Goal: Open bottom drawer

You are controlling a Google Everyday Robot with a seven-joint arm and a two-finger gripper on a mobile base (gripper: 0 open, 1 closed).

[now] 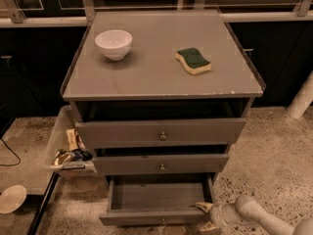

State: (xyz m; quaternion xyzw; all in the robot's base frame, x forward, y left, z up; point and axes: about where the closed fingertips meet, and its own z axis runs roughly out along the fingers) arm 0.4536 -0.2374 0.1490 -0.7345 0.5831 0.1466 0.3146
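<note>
The bottom drawer (155,198) of the grey cabinet (161,77) stands pulled out, and its plain grey inside shows. Its slim front (142,217) sits near the lower edge of the camera view, with the small knob (164,223) just visible. My gripper (207,216) is at the right end of that front, reaching in from the lower right on a white arm (254,214). It is open. One fingertip (202,206) lies inside the drawer's corner and the other lies outside the front.
The middle drawer (161,164) and top drawer (161,131) also stand slightly out. A white bowl (113,44) and a green-yellow sponge (193,61) sit on the cabinet top. A clear bin of snacks (68,151) hangs at the left. A white plate (11,199) lies on the floor, and a white post (301,99) stands at the right.
</note>
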